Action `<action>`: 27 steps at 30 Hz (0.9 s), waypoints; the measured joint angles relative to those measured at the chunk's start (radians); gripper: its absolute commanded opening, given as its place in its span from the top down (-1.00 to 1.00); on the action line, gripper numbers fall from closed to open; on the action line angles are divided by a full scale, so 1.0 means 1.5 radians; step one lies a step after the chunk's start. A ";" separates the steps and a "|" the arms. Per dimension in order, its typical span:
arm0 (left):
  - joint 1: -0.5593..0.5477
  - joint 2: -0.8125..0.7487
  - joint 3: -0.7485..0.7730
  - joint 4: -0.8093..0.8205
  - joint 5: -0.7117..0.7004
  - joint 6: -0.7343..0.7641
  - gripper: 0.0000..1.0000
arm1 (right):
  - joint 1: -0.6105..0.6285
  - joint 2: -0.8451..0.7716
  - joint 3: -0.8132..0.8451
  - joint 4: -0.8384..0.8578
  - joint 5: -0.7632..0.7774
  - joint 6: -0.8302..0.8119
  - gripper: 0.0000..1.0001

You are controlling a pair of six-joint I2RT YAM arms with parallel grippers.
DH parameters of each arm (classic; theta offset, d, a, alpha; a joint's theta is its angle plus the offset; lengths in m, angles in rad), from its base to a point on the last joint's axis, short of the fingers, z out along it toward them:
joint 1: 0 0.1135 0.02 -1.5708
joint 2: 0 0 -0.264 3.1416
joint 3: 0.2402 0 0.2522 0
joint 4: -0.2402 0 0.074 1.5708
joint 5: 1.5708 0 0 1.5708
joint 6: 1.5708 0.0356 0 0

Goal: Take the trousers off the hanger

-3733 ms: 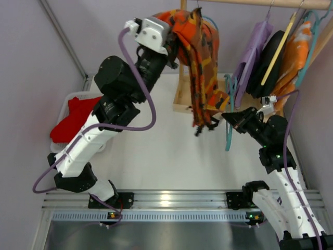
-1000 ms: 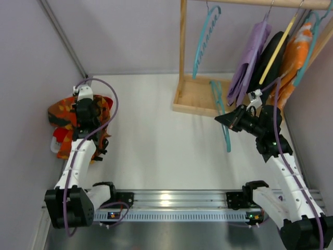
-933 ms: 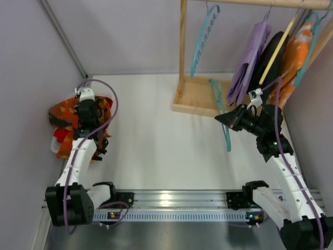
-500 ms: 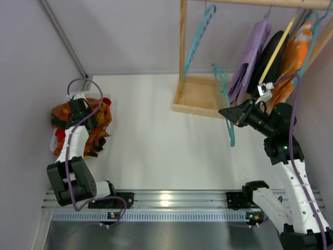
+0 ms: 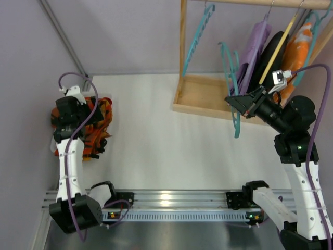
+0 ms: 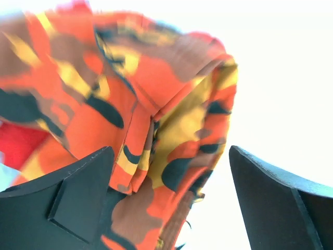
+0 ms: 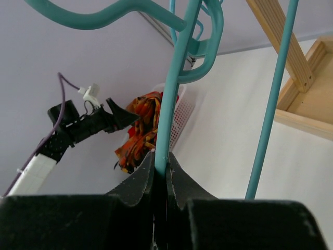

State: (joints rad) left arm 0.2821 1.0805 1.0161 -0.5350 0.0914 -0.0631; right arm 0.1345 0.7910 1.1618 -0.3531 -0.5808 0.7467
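white table (image 5: 166, 146), lilac walls: the trousers (image 6: 156, 104) lie heaped in a mesh basket (image 7: 183, 114) at the far left edge, a red cloth (image 6: 15, 143) showing at their side, well apart from the hanger (image 5: 235, 112). the left gripper (image 6: 169, 156) hangs just above the heap, fingers spread wide with nothing between them. across the table the right gripper (image 7: 160, 156) is pinched tight on the bare hanger's thin bar, holding it up beside the wooden rack (image 5: 182, 52). the garment looks to be off, so what remains is likely tidying. the left arm would do best to rise straight up, so that no finger snags a fold and drags cloth out of the basket. the right should keep its pinch firm, since the slim plastic could swivel. a second teal hanger (image 5: 199, 36) and a purple garment (image 5: 255, 47) on the rack crowd the held hanger's hook.
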 measured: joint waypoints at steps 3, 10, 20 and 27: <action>-0.001 -0.061 0.038 -0.005 0.017 0.009 -0.96 | 0.001 0.026 0.018 -0.002 0.014 0.034 1.00; -0.001 -0.156 0.080 -0.006 0.044 0.021 -0.97 | 0.014 0.121 0.088 0.009 0.098 0.128 1.00; -0.001 -0.176 0.110 -0.011 0.082 0.018 -0.97 | 0.091 0.279 0.296 -0.002 0.245 0.145 1.00; -0.001 -0.183 0.132 -0.013 0.094 -0.004 -0.97 | 0.110 0.362 0.390 -0.009 0.310 0.144 1.00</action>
State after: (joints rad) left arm 0.2806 0.8066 1.2140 -0.5541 0.2325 -0.0685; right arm 0.2993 1.3342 1.7470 -0.3668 -0.1162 0.9623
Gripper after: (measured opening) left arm 0.983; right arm 0.062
